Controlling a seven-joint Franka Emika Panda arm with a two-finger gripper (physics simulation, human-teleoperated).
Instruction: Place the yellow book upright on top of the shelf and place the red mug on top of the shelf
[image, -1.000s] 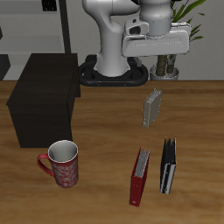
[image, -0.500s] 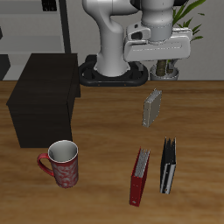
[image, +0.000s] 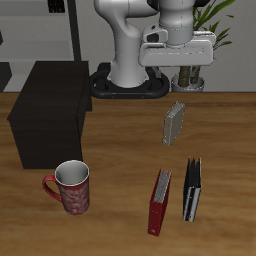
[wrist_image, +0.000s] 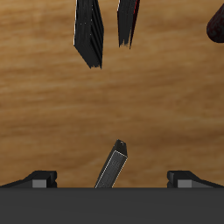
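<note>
High above the yellow book (image: 174, 124), the gripper (image: 186, 74) hangs with jaws spread and empty; next it must descend to pinch the book's edge.

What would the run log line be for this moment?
gripper: open, above yellow book, holding nothing | yellow book: on table | red mug: on table | shelf: top bare

Arm (image: 135, 40): glossy white, rounded segments, grey bands at joints. Sits on black round base plate (image: 128, 88). Gripper (image: 188, 72): pale grey boxy body, dark short fingers (wrist_image: 39, 179) with grey tips.
</note>
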